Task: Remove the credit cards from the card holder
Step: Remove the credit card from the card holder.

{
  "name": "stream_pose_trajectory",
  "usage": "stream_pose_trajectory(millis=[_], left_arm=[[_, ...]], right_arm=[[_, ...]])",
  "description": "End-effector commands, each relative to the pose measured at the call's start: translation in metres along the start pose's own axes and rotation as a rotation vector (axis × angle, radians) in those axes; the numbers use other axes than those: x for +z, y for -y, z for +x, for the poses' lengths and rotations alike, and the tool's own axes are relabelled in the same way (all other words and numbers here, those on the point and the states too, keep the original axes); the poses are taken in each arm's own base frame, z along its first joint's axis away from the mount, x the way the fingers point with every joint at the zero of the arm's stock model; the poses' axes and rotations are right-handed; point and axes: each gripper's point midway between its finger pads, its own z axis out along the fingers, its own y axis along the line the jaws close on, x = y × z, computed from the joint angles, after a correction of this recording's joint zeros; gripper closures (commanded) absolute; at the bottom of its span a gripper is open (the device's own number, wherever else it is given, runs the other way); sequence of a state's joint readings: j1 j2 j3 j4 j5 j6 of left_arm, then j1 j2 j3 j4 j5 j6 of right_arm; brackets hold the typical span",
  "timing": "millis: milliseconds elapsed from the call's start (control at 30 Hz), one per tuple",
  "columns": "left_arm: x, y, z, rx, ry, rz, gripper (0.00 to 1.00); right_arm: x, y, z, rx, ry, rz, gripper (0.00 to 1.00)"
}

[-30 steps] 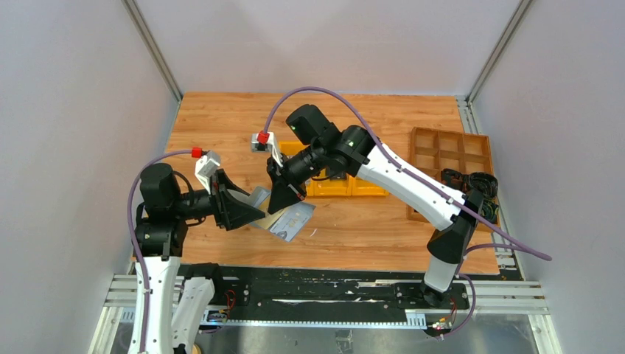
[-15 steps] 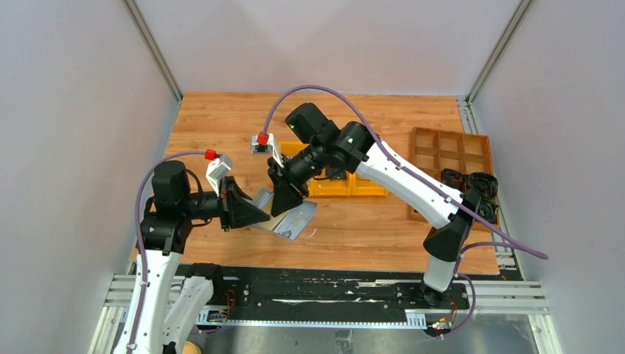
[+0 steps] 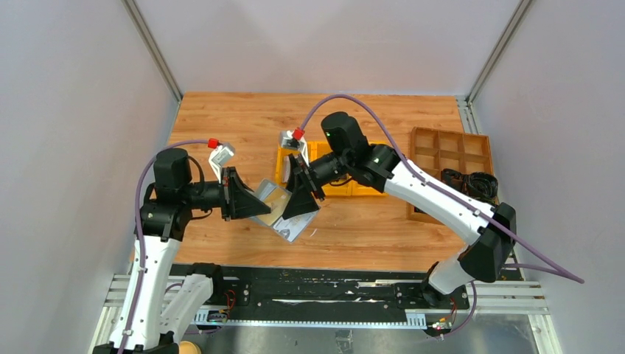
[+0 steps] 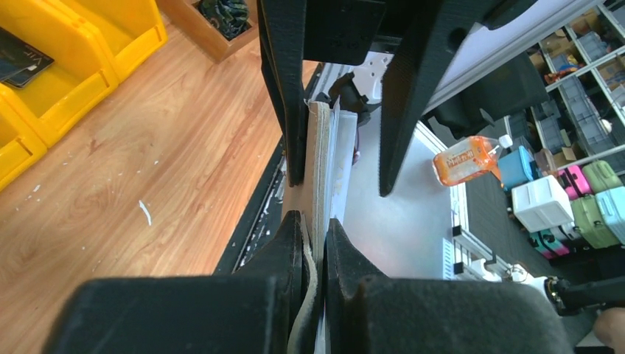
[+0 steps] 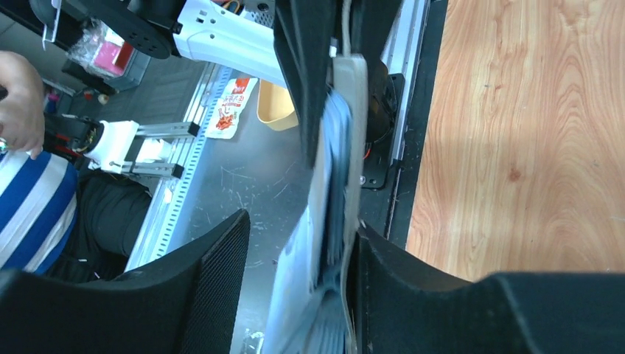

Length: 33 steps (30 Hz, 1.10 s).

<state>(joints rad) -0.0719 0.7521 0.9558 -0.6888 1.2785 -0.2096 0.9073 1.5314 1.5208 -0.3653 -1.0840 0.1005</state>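
The grey card holder (image 3: 270, 196) hangs in the air above the middle of the table, edge-on to both wrist cameras. My left gripper (image 3: 250, 203) is shut on its left side; in the left wrist view the jaws (image 4: 315, 223) pinch the holder's pale flap (image 4: 321, 158). The pale credit cards (image 3: 295, 224) fan down and out of its right side. My right gripper (image 3: 304, 204) is open around them. In the right wrist view the cards (image 5: 324, 243) lie against the right finger (image 5: 383, 265), well clear of the left finger (image 5: 214, 258), below the holder (image 5: 353, 103).
A yellow three-part bin tray (image 3: 346, 186) stands just behind the right gripper, with a dark flat item in one bin (image 4: 22, 63). A brown wooden divided tray (image 3: 449, 156) sits at the right, with a black bundle (image 3: 472, 181) on its near end.
My left gripper has shut on the card holder. My right gripper has let go, opened and shifted right, with the cards still between its jaws.
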Motion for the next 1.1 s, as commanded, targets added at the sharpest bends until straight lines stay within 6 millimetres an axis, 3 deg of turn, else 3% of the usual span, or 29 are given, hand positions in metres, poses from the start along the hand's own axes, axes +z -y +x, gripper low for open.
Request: stream_pose_trajectory(millis=[0,133,233,300,367,500,700,867,933,1000,1033,1067], left_arm=[[-0.003,0.006,-0.022,0.065,0.053,-0.044,1.00],[-0.004,0.012,-0.026,0.064,0.075,-0.033,1.00],[-0.003,0.015,-0.031,0.048,0.117,-0.019,1.00],[-0.002,0.015,-0.032,0.029,0.144,-0.012,0.76],[-0.001,0.012,-0.032,0.012,0.159,-0.020,0.51],[0.001,0.004,-0.028,-0.021,0.149,-0.020,0.38],[0.005,0.002,-0.012,-0.078,0.083,0.024,0.39],[0.004,0.011,0.008,-0.100,0.014,0.087,0.46],[0.004,0.013,0.011,-0.104,0.006,0.102,0.54],[0.004,0.013,0.011,-0.097,0.004,0.108,0.69],[0.004,0.013,0.011,-0.091,0.003,0.108,0.76],[0.004,0.012,0.010,-0.089,0.004,0.105,0.83]], right_arm=[[-0.011,-0.025,0.002,0.076,0.046,-0.083,0.51],[-0.014,-0.021,0.004,0.106,0.055,-0.079,0.67],[-0.016,-0.023,0.002,0.110,0.056,-0.084,0.91],[-0.016,-0.023,0.001,0.103,0.053,-0.077,1.00],[-0.016,-0.022,-0.001,0.106,0.044,-0.075,1.00],[-0.013,-0.023,-0.002,0.103,0.006,-0.084,1.00],[-0.007,-0.020,-0.005,0.092,-0.013,-0.095,1.00],[-0.005,-0.016,-0.006,0.092,-0.031,-0.096,1.00],[-0.003,-0.015,-0.007,0.091,-0.034,-0.102,1.00],[-0.001,-0.014,-0.008,0.088,-0.036,-0.106,1.00],[-0.001,-0.012,-0.008,0.086,-0.036,-0.106,0.94],[-0.001,-0.012,-0.008,0.080,-0.035,-0.103,0.78]])
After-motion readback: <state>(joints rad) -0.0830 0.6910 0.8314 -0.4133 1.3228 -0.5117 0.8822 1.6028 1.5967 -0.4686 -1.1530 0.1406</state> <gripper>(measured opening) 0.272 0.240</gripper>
